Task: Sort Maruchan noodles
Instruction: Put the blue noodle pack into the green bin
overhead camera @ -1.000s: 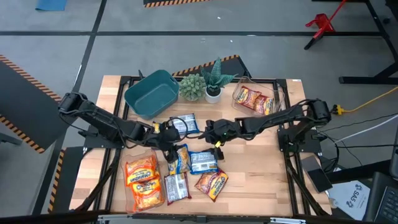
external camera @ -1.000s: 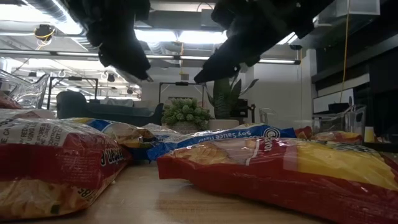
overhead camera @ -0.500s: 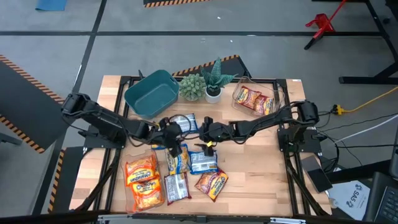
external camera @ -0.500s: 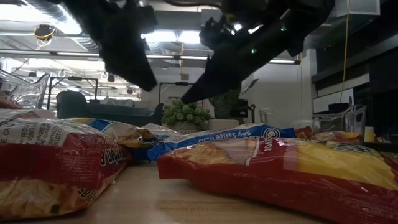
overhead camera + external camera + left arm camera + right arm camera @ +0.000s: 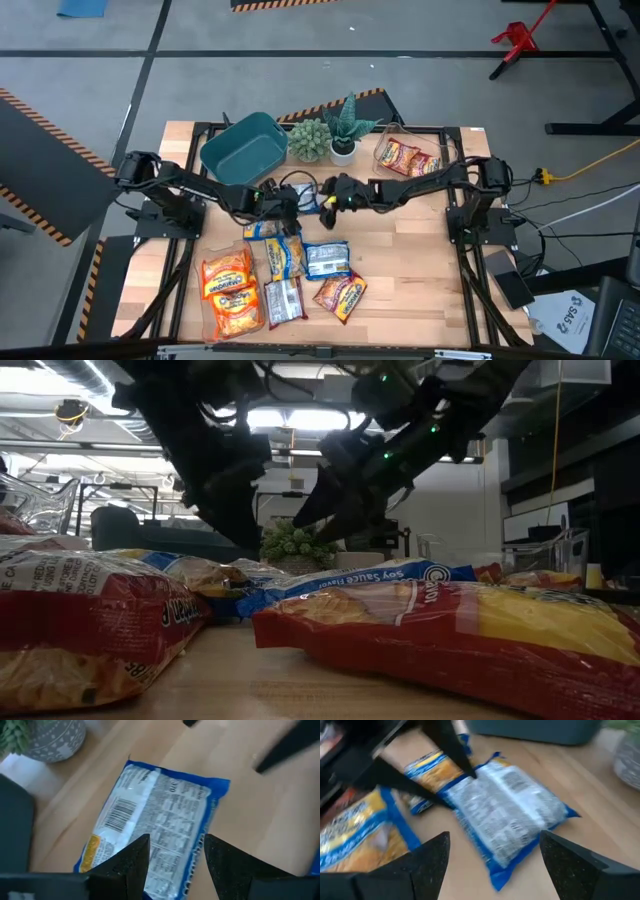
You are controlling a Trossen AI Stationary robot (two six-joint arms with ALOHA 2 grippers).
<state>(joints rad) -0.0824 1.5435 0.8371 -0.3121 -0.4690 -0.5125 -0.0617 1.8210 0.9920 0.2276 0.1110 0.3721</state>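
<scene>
A blue Maruchan packet (image 5: pixel 306 191) lies flat on the table with its white printed back up, near the teal bin (image 5: pixel 243 148). My left gripper (image 5: pixel 289 203) is open just over the packet's left end; the packet (image 5: pixel 160 810) shows between its fingers. My right gripper (image 5: pixel 326 198) is open wide at the right end, facing the packet (image 5: pixel 512 820). In the low view both grippers (image 5: pixel 238 520) (image 5: pixel 322 512) hang above the table. Other packets (image 5: pixel 300 262) lie loose nearer the front edge.
A clear tub at the front left (image 5: pixel 230 285) holds orange packets. Another at the far right (image 5: pixel 408 160) holds red ones. Two potted plants (image 5: pixel 325 138) stand beside the teal bin. Bare wood lies right of the loose packets.
Both grippers have moved from over the loose packets toward the table's far edge and come lower, closing in on the blue packet from its two ends. The left arm has stretched toward the far edge. No packet has visibly moved.
</scene>
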